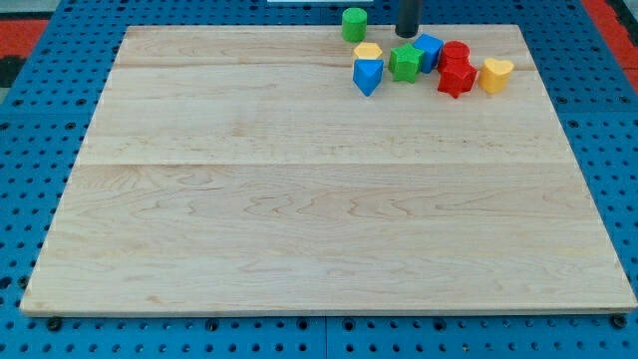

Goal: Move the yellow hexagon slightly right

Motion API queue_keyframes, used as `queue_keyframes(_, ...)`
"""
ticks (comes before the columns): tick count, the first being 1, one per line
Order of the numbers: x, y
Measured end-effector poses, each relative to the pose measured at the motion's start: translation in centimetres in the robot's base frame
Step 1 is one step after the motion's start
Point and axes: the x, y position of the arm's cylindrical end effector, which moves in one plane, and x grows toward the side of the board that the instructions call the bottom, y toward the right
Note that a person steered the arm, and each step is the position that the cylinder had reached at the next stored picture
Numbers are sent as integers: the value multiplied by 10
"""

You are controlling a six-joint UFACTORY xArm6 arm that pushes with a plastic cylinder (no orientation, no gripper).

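Observation:
The yellow hexagon (368,51) lies near the view's top, right of centre, partly behind a blue block (367,76) that touches its lower side. My tip (407,34) is a dark rod coming down from the top edge. It stands up and to the right of the yellow hexagon, just above a green block (405,63) and left of a blue block (429,51). A small gap separates the tip from the hexagon.
A green cylinder (354,24) stands at the top, left of the tip. Two red blocks (456,72) and a yellow heart-like block (495,75) cluster to the right. The wooden board (299,199) sits on a blue pegboard.

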Motion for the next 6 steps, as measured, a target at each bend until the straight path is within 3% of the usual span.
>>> queue_keyframes(3, 26, -208)
queue_keyframes(4, -4, -249)
queue_keyframes(5, -8, -239)
queue_keyframes(6, -5, -162)
